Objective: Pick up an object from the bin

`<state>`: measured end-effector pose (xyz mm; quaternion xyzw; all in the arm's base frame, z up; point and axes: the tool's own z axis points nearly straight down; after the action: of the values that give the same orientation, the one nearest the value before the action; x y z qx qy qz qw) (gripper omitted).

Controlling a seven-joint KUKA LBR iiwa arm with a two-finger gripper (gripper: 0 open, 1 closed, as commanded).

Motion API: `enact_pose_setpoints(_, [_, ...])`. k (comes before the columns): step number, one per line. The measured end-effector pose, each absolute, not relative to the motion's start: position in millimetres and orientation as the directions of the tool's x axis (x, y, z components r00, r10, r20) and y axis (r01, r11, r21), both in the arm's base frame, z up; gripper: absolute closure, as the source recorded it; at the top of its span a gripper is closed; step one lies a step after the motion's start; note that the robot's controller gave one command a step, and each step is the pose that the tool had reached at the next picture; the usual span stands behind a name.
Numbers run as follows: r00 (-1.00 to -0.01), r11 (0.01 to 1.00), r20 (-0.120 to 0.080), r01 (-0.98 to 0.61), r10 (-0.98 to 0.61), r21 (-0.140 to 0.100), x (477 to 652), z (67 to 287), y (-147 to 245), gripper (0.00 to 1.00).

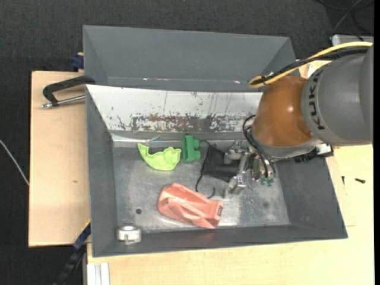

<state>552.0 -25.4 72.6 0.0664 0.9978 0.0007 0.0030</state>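
Well, nothing is up yet. I am low in the grey metal bin (101, 177). My orange-covered wrist (282, 114) hangs just to the right of a black angular piece (212, 162), and my fingers (240, 181) are down at its right edge. They are either touching it or very nearly so; I cannot tell which. Nor can I tell whether they stand wide or narrow, because the metal parts there run together with the black piece. I see nothing clearly between them, so I claim no hold.

Just left of the black piece stands a dark green block (191, 148), and further left lies a lime-green curved piece (159, 158). Below the black piece, toward the near wall, lies a salmon-pink crumpled thing (189, 205), close to a thin black cord (205, 189) that curls off the black piece. Well away to the lower left of the black piece, in the bin's corner, sits a small silvery round cap (129, 234).

As I judge it, the reach down is made and little else. Every one of these things rests on the bin floor. What remains is the real work: settling round one thing, most likely the black piece since it is nearest, closing on it, and lifting it clear of the walls. The cord could drag across the pink thing on the way up.
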Motion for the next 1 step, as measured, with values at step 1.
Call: enact_pose_setpoints(1, [-0.991, 0.991, -0.011, 0.132, 0.132, 0.002, 553.7, 75.3, -25.3, 1.0])
